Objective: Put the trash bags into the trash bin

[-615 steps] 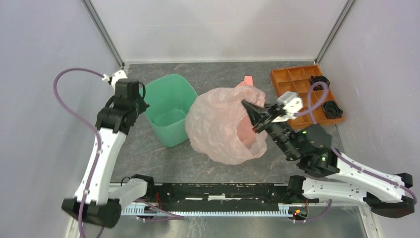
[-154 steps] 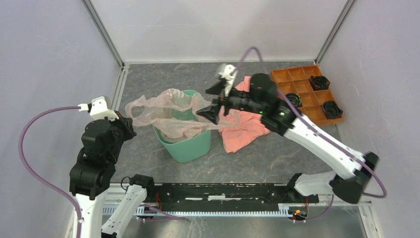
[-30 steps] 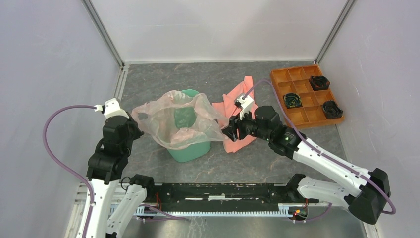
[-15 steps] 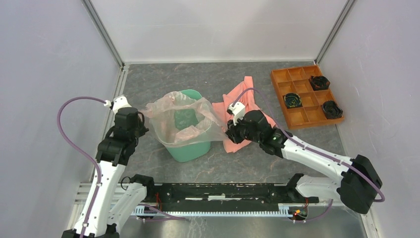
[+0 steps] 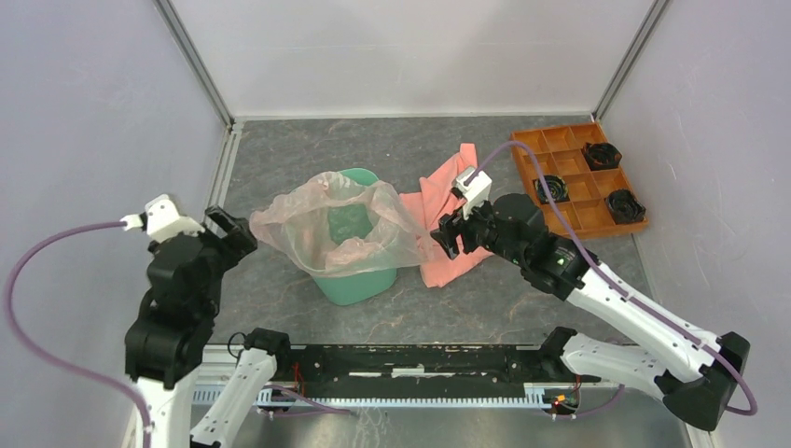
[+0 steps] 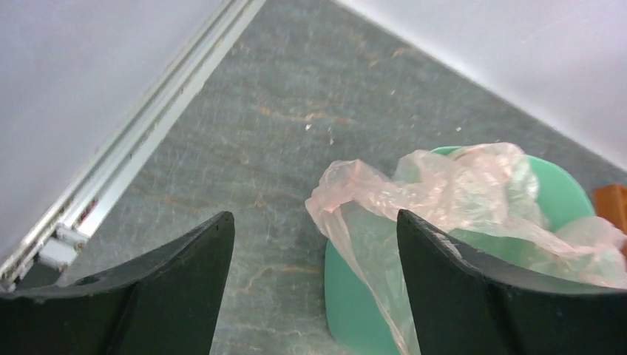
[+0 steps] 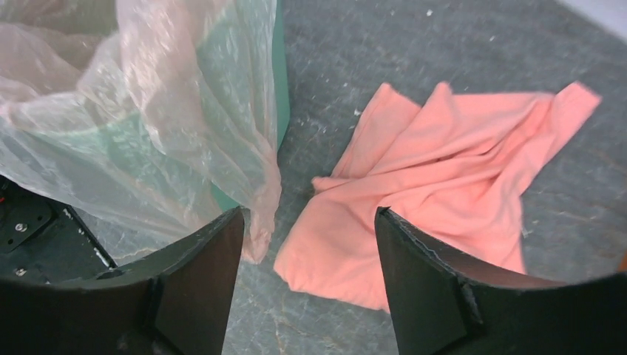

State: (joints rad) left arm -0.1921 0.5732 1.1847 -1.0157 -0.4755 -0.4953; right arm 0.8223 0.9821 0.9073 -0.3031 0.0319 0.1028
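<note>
Nearest the arm bases, to the near left of the trash bin (image 5: 359, 285), the left gripper (image 5: 230, 227) hangs above the grey table (image 5: 280, 159) with its two dark fingers (image 6: 170, 288) spread wide and nothing between them. In its wrist view the gap between them shows bare table on the left and part of the bag and bin on the right. To the right of the bin, the right gripper (image 5: 446, 241) is also parted and empty. Its wrist view shows one finger just beside the loose hanging edge of the trash bag (image 5: 289, 219); whether they touch cannot be told. The bin itself stands upright on the table between the two grippers, and the thin pale pink bag lies over its mouth. The middle of the bag sags down inside, where the green shows through the plastic. One crumpled lobe sticks out past the bin's left rim, and a wider fold drapes down the bin's right side towards the table. The far edge of the bin's rim is uncovered. Just right of the bin, partly under the right arm, a salmon-orange cloth (image 5: 438, 187) lies rumpled and flat on the table, apart from the bin's wall. Farther right and beyond the bin, an orange compartment tray (image 5: 560, 140) sits near the corner, with three black round parts (image 5: 600, 152) in separate compartments.
</note>
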